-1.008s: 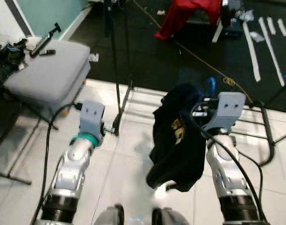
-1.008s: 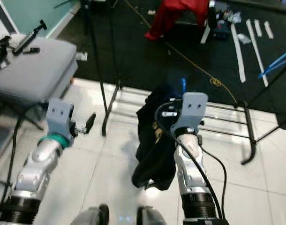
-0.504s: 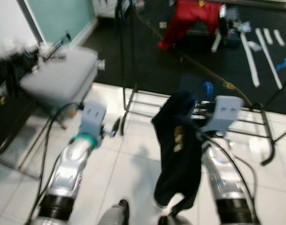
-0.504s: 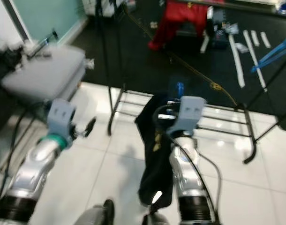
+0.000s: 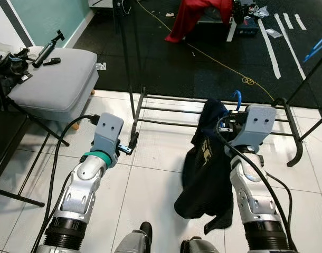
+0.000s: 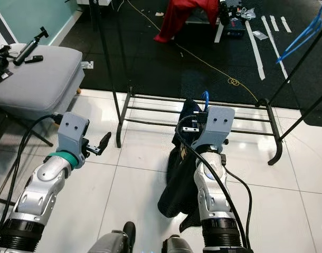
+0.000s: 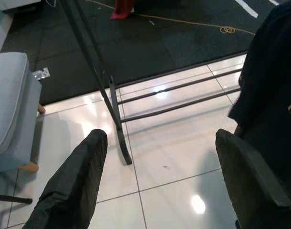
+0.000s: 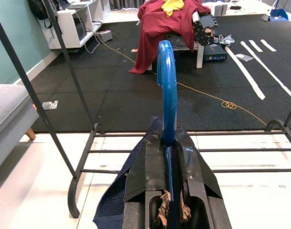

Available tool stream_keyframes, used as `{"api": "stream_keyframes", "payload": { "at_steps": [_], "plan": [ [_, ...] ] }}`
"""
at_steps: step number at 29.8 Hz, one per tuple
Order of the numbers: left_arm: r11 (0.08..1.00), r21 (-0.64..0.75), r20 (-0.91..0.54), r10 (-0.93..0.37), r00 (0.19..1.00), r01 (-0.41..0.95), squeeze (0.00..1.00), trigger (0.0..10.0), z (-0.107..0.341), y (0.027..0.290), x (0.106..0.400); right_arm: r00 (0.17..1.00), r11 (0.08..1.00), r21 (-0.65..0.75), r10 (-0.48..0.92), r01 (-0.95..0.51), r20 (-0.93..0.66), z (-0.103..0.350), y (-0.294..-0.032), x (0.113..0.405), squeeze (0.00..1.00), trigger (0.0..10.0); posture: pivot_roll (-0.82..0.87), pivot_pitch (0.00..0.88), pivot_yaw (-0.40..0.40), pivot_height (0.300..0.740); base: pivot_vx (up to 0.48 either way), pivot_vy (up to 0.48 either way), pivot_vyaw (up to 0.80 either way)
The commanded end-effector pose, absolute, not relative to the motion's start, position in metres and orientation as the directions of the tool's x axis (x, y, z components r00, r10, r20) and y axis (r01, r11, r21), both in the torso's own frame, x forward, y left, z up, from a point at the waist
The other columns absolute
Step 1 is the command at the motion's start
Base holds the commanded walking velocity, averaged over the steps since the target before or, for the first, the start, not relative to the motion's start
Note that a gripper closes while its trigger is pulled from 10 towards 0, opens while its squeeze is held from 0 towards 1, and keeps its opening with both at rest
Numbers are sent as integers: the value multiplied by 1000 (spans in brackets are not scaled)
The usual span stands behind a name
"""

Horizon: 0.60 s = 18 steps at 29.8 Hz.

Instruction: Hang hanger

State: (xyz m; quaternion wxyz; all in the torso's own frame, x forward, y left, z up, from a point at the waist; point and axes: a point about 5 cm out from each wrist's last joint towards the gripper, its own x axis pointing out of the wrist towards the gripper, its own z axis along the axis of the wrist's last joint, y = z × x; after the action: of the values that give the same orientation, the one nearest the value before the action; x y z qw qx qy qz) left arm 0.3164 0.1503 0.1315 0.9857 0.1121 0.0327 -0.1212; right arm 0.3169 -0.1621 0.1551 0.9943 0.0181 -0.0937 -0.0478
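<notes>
My right gripper (image 8: 167, 143) is shut on the neck of a blue hanger (image 8: 166, 90), whose hook (image 5: 235, 97) points up. A dark navy garment (image 5: 206, 168) with a yellow print hangs from the hanger, down in front of my right arm. It is held low over the white tiles, just before the black clothes rack's base rails (image 5: 171, 110). The rack's upright pole (image 5: 125, 58) rises to the left of the garment. My left gripper (image 7: 161, 138) is open, its fingers (image 7: 78, 181) wide apart and nothing between them, near the rack's left foot (image 5: 133, 138).
A grey cushioned stool (image 5: 50, 79) with a small tripod on it stands at the left. Beyond the tiles is a black mat (image 5: 192, 58) with a red cloth (image 5: 195, 13), a yellow cord and white strips. Another blue hanger (image 6: 302, 37) hangs at the upper right.
The whole picture swung and blurred, then settled, so the camera moved. The right gripper has kept hold of the hanger with the garment. The left gripper stays open.
</notes>
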Motion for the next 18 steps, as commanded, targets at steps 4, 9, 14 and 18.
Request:
{"api": "stream_keyframes", "payload": {
  "at_steps": [4, 9, 14, 18],
  "plan": [
    [946, 206, -129, -227, 965, 249, 0, 10000, 125, 152, 316, 976, 994, 50, -103, 95, 193, 158, -163, 317, 0, 10000, 12, 117, 76, 740, 0, 0, 0],
    [955, 186, -132, -207, 969, 229, 0, 10000, 125, 152, 318, 973, 995, 32, -99, 94, 209, 161, -165, 318, 0, 10000, 9, 121, 74, 740, 0, -256, 0],
    [957, 195, -135, -192, 972, 216, 0, 10000, 125, 153, 318, 964, 997, 5, -80, 81, 253, 172, -166, 320, 0, 10000, 7, 122, 73, 740, 0, -480, 0],
    [962, 186, -129, -178, 976, 200, 0, 10000, 126, 154, 318, 960, 998, -5, -62, 66, 272, 180, -167, 323, 0, 10000, 7, 121, 71, 740, 0, -240, 0]
  ]
}}
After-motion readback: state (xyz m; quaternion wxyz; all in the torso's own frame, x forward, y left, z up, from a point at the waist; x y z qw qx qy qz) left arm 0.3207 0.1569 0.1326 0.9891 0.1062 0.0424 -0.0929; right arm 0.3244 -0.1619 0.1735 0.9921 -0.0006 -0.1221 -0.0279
